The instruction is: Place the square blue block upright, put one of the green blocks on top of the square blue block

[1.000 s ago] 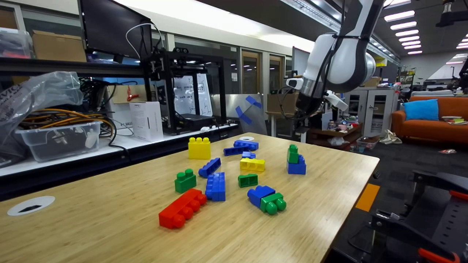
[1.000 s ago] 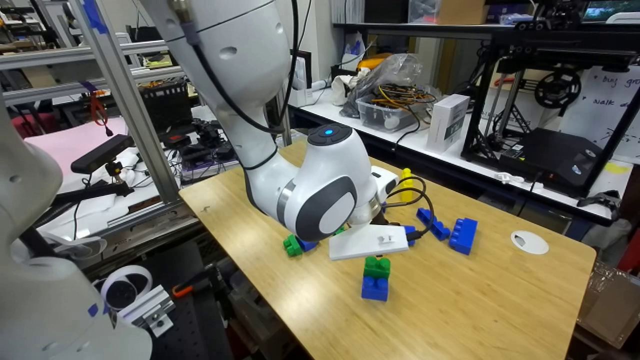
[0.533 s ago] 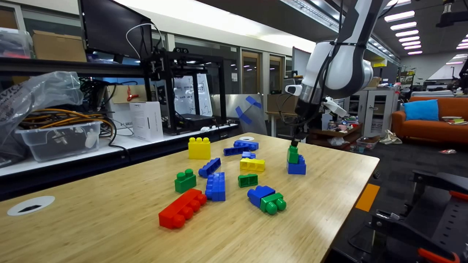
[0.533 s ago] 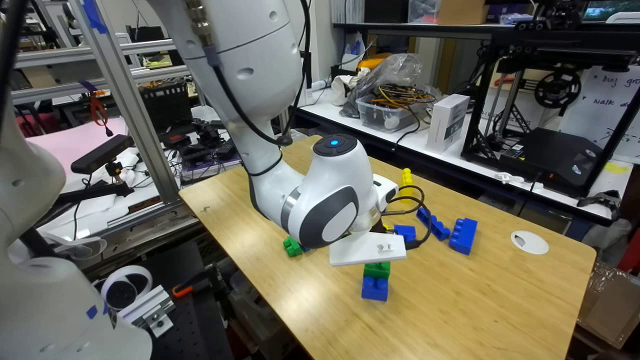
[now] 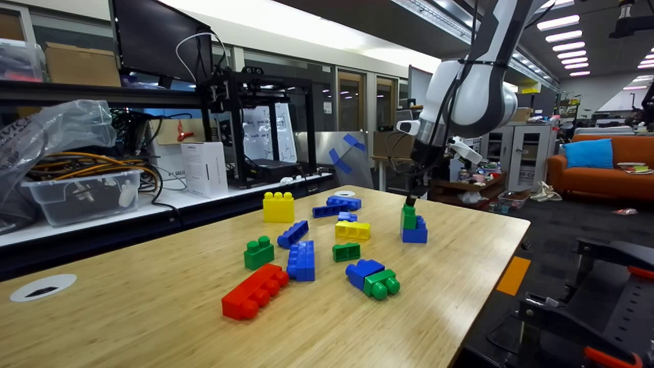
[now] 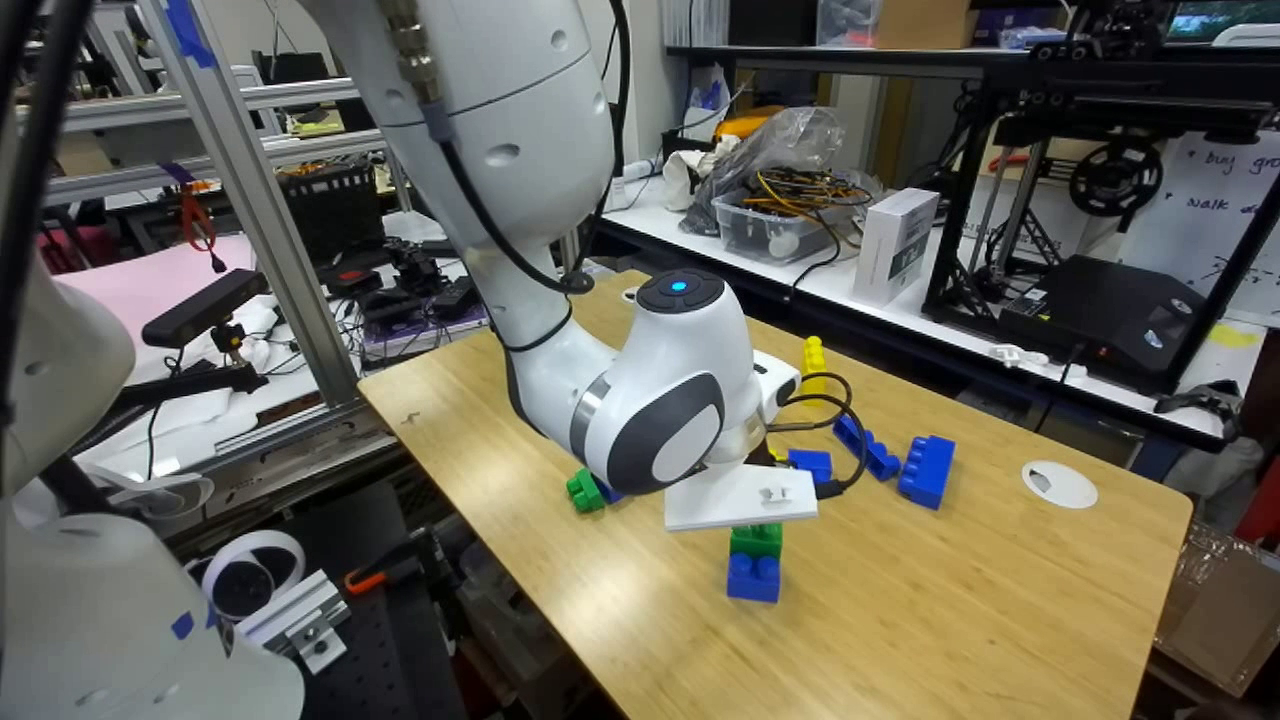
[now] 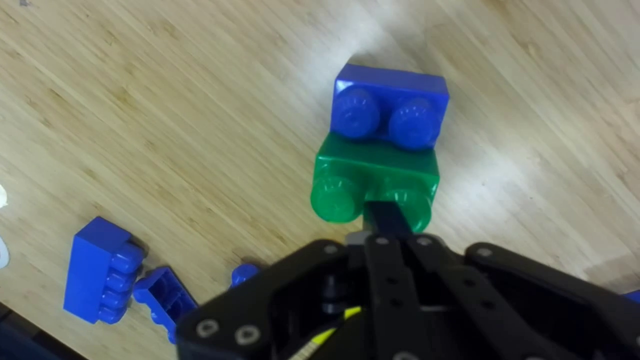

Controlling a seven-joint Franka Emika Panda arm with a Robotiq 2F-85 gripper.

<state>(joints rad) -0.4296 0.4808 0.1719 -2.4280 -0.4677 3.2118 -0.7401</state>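
My gripper [image 7: 385, 215] has its fingers together, with no gap that I can make out in the wrist view and nothing held between them. It points down at the green block [image 7: 376, 160], its tip over one of that block's studs; in an exterior view the fingertips [image 5: 411, 201] appear to touch the green block's top. A white plate [image 6: 742, 500] by my wrist hides the gripper in an exterior view.

Directly under my gripper, the green block sits studs up on the blue block [image 7: 390, 80], which stands upright on the tabletop [image 5: 168, 286]. The green block covers only part of the blue block's top: two studs are bare, on the side farther up the wrist view from my gripper. I cannot tell whether the two are pressed fully together.

In an exterior view the loose bricks lie to the left of my gripper. A low yellow brick [image 5: 352, 231], a small blue brick [image 5: 347, 217] and a hollow green brick [image 5: 347, 252] are on that side, with a joined blue-and-green pair [image 5: 372, 277] lower down. Well apart from my gripper are a long blue brick [image 5: 301, 261], the red brick [image 5: 253, 292] just beside it, a chunky green brick [image 5: 259, 254] and a tall yellow brick [image 5: 279, 209].
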